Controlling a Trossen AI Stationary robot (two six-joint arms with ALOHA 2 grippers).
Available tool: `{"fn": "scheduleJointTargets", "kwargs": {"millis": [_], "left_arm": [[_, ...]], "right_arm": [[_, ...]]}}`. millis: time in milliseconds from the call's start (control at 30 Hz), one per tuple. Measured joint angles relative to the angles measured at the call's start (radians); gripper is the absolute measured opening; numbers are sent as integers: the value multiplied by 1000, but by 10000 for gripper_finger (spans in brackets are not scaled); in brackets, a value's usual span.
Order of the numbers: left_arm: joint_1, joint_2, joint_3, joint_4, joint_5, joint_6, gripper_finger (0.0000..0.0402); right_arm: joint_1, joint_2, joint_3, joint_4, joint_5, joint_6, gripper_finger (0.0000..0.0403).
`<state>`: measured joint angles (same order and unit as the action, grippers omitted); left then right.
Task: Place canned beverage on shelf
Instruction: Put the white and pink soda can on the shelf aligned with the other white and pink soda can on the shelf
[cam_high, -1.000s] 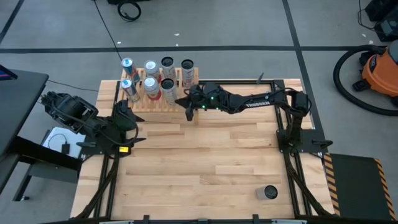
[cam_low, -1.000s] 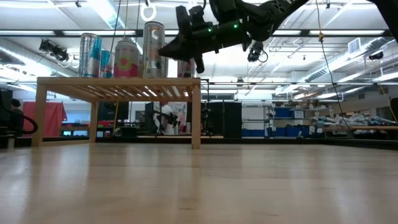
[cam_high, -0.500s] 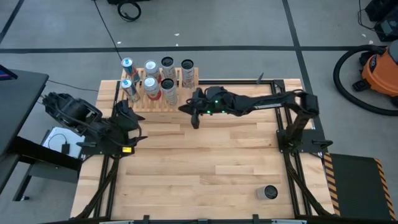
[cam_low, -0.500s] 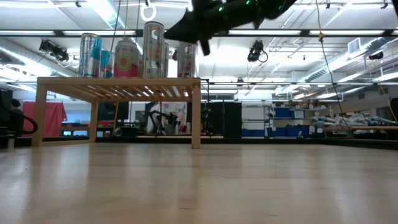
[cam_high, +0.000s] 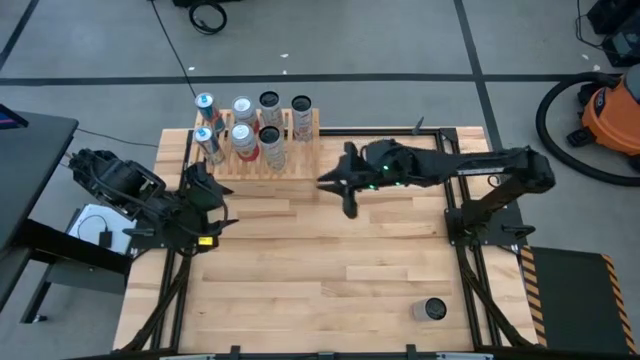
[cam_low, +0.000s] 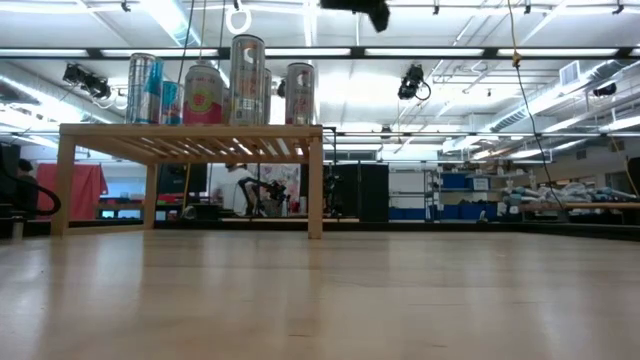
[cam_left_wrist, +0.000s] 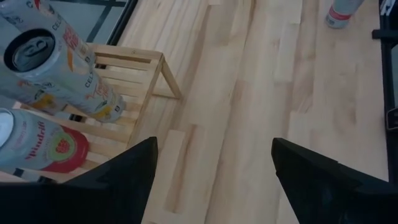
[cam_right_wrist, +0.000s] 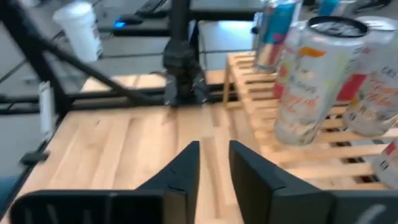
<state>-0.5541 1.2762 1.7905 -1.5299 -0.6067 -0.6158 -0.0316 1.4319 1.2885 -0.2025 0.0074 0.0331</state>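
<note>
The light-wood slatted shelf (cam_high: 300, 160) stands at the table's far left and carries several upright cans. The can at its right end (cam_high: 301, 105) stands on the slats and shows in the low view (cam_low: 300, 93). Another can (cam_high: 433, 309) stands on the table at the near right. My right gripper (cam_high: 338, 192) hangs high above the table to the right of the shelf, empty; its fingers leave a narrow gap (cam_right_wrist: 214, 155). My left gripper (cam_high: 212, 195) waits at the table's left edge near the shelf, open and empty (cam_left_wrist: 211, 162).
Bare wooden table lies near of the shelf and in the middle. The arms' black frames run along the left and right table edges (cam_high: 470, 230). In the low view only a dark part of my right gripper (cam_low: 365, 8) shows at the top edge.
My right gripper has drawn away from the shelf's right end toward the table's right edge and has risen, leaving the low view almost wholly. The can at the shelf's right end stays upright on the slats.
</note>
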Motion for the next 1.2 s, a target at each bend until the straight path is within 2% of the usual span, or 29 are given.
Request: {"fn": "scheduleJointTargets", "kwargs": {"millis": [233, 433, 700, 867, 1200], "left_arm": [[0, 0, 0, 8, -1, -35, 316], [2, 0, 0, 40, -2, -31, 316], [2, 0, 0, 59, -2, -28, 316], [2, 0, 0, 60, -2, -28, 316], [2, 0, 0, 105, -2, -29, 316]], "right_arm": [[99, -88, 0, -199, 6, 33, 159], [202, -153, 0, -397, 69, 179, 194], [348, -177, 0, -671, 82, 500, 198], [468, -166, 0, -819, 127, 718, 198], [737, -156, 0, -987, 143, 1147, 198]]}}
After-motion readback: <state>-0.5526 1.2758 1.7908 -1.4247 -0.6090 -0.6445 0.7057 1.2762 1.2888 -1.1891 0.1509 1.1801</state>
